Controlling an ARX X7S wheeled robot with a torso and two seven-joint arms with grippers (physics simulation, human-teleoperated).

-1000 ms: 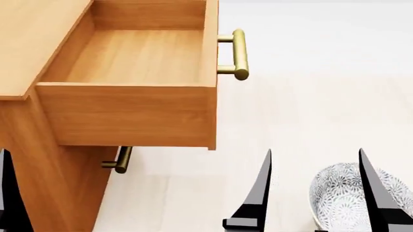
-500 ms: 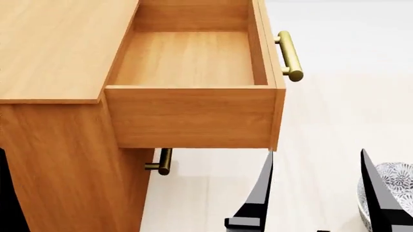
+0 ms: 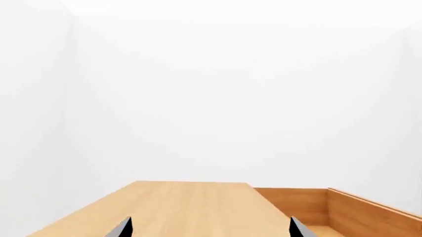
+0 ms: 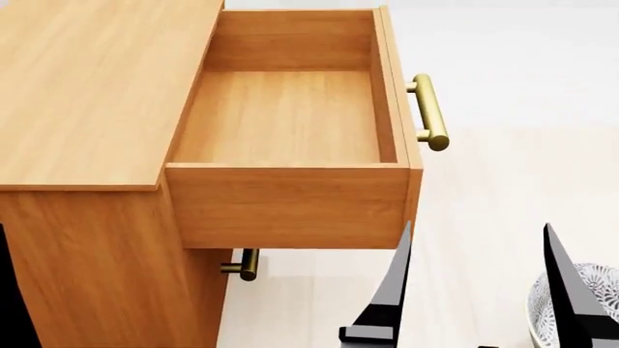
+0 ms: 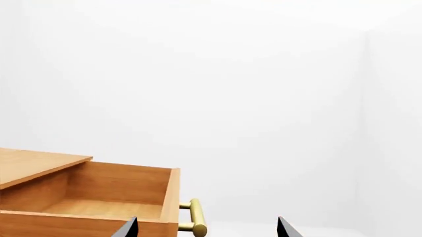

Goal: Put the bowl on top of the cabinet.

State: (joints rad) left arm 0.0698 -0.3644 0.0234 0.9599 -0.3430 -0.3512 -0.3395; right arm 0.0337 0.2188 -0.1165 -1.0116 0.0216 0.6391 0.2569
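Observation:
The orange-brown cabinet fills the left of the head view, its flat top bare. The patterned bowl lies low on the pale floor at the bottom right corner, partly hidden behind one finger of my right gripper. That gripper is open with nothing between its fingers, in front of the cabinet's open drawer. Only one dark finger of the left gripper shows at the left edge. In the left wrist view the left gripper is open over the cabinet top.
The top drawer is pulled out and holds nothing; its brass bar handle sticks out to the right. A lower handle shows under it. The right wrist view shows the drawer, its handle and white walls.
The head view has swung: the cabinet and drawer now sit further right and lower, with more of the top showing. The bowl now shows nearer the right edge. Both grippers keep their places.

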